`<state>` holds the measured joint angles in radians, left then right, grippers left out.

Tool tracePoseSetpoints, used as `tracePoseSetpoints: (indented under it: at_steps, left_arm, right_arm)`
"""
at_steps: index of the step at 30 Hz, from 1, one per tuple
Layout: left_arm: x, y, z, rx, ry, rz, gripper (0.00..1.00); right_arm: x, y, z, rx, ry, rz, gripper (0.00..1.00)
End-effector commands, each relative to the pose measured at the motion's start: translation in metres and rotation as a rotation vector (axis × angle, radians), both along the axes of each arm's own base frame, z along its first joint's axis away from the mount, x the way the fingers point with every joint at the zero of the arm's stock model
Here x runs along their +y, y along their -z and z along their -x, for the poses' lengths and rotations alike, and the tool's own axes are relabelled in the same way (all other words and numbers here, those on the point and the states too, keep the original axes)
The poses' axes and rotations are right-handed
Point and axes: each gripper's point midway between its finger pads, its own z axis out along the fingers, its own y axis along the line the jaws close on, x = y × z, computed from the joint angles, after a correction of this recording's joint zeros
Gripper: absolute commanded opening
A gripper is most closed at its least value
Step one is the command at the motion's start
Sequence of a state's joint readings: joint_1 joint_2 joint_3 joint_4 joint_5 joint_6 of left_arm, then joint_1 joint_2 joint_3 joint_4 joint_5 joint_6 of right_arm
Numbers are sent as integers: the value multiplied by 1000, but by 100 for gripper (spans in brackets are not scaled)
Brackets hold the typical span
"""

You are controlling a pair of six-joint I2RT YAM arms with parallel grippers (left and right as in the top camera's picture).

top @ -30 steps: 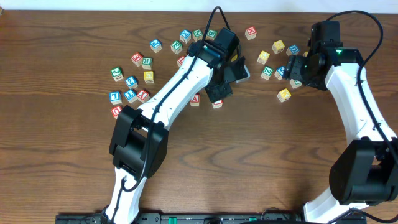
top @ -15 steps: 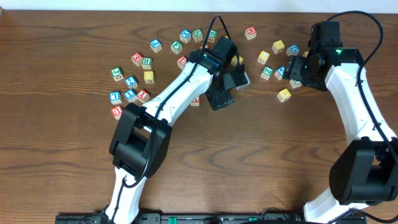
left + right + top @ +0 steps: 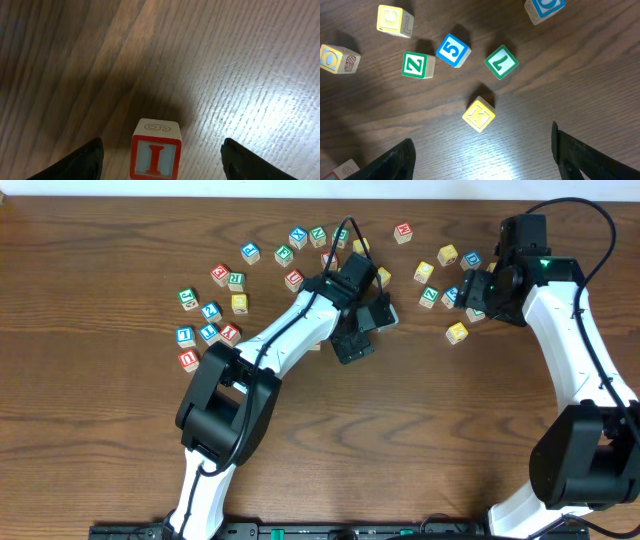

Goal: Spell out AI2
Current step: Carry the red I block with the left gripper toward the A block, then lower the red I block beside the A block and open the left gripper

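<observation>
In the left wrist view a red-framed block with a red I (image 3: pixel 155 156) stands on the wood between my left gripper's (image 3: pixel 160 162) open jaws, with a gap on each side. In the overhead view the left gripper (image 3: pixel 352 346) covers this block, and the arm hides the spot where a red A block lay. My right gripper (image 3: pixel 471 302) is open and empty above a cluster at the right. It shows in the right wrist view (image 3: pixel 480 160), just short of a yellow K block (image 3: pixel 479 114).
Beyond the K lie a green Z block (image 3: pixel 417 65), a blue 5 block (image 3: pixel 453 50) and a green 7 block (image 3: pixel 501 62). Several more lettered blocks are scattered at the far left (image 3: pixel 210 322) and along the back (image 3: pixel 300 238).
My left gripper has moved a little toward the table's front and now covers the I block, which showed beside it before. The right arm has not moved.
</observation>
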<state>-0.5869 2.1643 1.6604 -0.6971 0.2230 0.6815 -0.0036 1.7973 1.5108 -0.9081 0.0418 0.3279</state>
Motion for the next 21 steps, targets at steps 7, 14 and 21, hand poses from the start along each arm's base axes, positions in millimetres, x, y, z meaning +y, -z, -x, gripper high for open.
tracePoseSetpoints:
  at_steps: [7,14,21]
  left_arm:
    - [8,8,-9,-41,-14,-38,74]
    - [9,24,-7,-18,-14,-54,70]
    - [9,26,-7,-12,-25,-54,65]
  right_arm:
    - [-5,-7,1,-14,-4,14,83]
    - [-5,-6,2,-13,-10,17,83]
    - [-5,-6,1,-13,-17,20,83]
